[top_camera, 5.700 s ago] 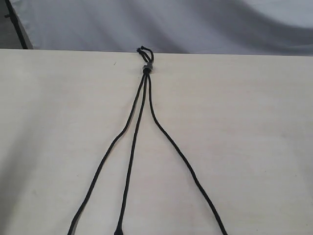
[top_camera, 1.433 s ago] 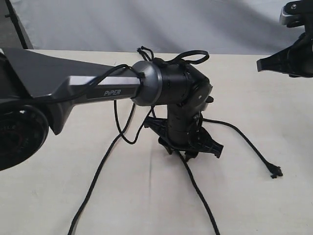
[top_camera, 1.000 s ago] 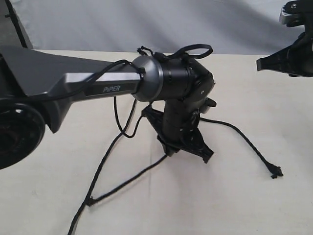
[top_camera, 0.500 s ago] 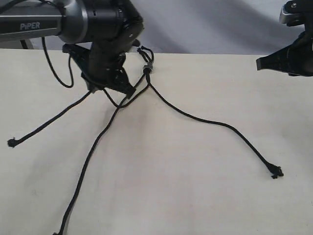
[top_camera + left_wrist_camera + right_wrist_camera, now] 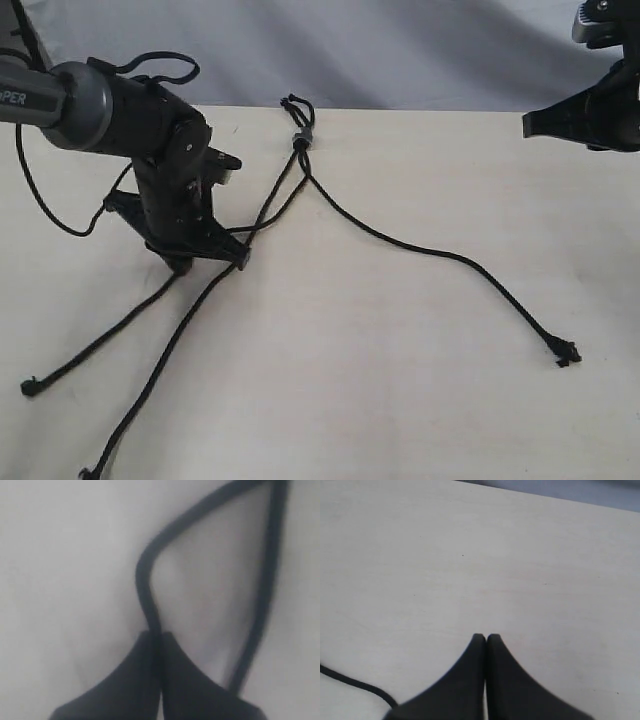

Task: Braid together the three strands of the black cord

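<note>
Left wrist view's badly blurred for me: thin matte black rope strand (image 5: 143,580) smears into the black left gripper (image 5: 156,636). Exterior crops the black right gripper (image 5: 590,115) at the edge.

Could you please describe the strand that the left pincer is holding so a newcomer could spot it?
On the table, find the grey band at the edge by the backdrop, where three black strands meet. One strand runs from it into the shut left pincer and on to a knotted tip. The other two lie free; only this one is pinched.
</note>
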`<state>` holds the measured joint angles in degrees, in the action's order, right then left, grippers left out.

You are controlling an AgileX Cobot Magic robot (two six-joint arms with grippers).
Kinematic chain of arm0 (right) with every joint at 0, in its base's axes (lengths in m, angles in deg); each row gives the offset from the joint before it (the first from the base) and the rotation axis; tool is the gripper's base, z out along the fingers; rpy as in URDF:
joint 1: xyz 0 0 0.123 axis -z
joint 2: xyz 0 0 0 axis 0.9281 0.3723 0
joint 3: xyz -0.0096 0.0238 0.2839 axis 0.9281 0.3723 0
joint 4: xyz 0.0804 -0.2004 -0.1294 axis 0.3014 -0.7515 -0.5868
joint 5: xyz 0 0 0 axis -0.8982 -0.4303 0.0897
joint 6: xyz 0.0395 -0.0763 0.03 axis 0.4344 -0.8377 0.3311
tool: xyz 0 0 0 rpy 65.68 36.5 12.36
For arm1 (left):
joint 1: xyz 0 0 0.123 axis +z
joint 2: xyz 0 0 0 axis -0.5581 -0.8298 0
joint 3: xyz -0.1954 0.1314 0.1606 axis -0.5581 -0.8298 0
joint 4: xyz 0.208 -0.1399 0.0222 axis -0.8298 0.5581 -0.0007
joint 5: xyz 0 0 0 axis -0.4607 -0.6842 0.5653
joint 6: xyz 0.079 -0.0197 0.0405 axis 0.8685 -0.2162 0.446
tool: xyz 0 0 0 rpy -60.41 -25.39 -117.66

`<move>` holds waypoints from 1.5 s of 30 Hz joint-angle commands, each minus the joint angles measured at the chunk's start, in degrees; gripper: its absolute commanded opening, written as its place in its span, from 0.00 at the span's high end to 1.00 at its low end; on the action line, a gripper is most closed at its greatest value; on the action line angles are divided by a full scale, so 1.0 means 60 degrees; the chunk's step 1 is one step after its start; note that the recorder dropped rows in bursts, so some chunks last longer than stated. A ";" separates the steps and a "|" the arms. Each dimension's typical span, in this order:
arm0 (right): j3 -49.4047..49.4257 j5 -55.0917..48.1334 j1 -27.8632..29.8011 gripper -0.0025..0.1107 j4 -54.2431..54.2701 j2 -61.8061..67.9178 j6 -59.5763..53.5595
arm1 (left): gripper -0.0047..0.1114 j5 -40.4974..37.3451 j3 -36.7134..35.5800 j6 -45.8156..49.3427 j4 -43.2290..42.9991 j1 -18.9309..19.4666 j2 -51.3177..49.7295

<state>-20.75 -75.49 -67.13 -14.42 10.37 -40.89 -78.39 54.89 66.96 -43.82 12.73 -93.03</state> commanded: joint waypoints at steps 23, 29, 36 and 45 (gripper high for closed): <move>0.0041 0.0274 0.0039 0.98 0.0240 -0.0059 0.0115 | 0.96 0.2582 -0.2603 0.4111 0.4654 0.1510 0.2289; 0.0041 0.0274 0.0039 0.98 0.0240 -0.0059 0.0115 | 0.96 0.2886 -0.2772 0.4160 0.4676 0.1510 0.2481; 0.0041 0.0347 0.0039 0.98 0.0240 -0.0059 0.0118 | 0.96 0.2886 -0.2772 0.4160 0.4493 0.1551 0.4141; 0.0041 0.0332 0.0039 0.98 0.0240 -0.0059 0.0118 | 0.96 0.3013 -0.3145 0.4125 0.4406 0.2382 0.4330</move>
<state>-20.75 -74.03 -67.13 -13.01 10.37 -40.27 -61.12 37.63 91.96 -16.94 25.69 -66.13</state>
